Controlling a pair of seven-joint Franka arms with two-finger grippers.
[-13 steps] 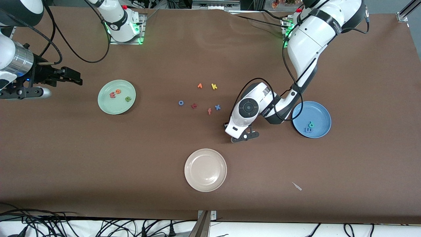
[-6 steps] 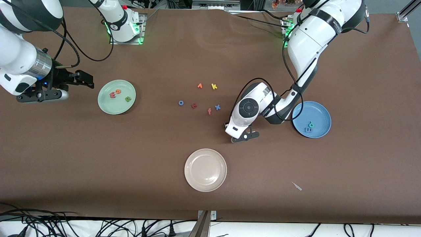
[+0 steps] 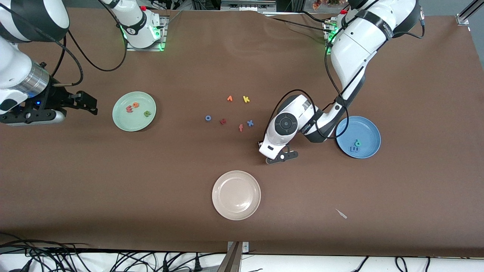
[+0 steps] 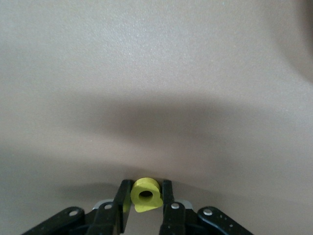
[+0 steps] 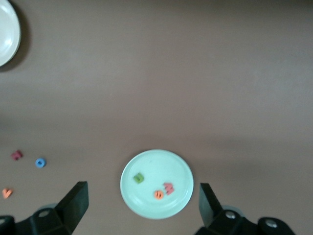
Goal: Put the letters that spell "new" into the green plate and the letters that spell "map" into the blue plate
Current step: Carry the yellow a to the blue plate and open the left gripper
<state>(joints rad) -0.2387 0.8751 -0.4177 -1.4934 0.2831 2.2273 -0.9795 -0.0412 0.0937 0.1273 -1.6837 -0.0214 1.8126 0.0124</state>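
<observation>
My left gripper (image 3: 281,156) is shut on the yellow "a" (image 4: 145,195), low over the bare table between the loose letters and the white plate; its fingers (image 4: 167,198) press both sides of the letter. The blue plate (image 3: 368,130) at the left arm's end holds the blue "m" (image 3: 354,149) and the teal "p" (image 3: 357,142). The green plate (image 3: 124,121) holds the pinkish "w" (image 3: 129,109), orange "e" (image 3: 135,104) and green "n" (image 3: 147,113). My right gripper (image 3: 87,104) hangs open beside the green plate (image 5: 151,164), holding nothing.
A cream-white plate (image 3: 236,195) sits nearer the front camera. Loose letters lie mid-table: orange "v" (image 3: 229,98), yellow "k" (image 3: 246,99), blue "o" (image 3: 208,118), dark red "t" (image 3: 223,121), orange "f" (image 3: 241,128), blue "x" (image 3: 250,123). A small scrap (image 3: 341,214) lies near the front edge.
The right gripper swung toward the green plate, then drew back away from it. The left arm has stayed where it was.
</observation>
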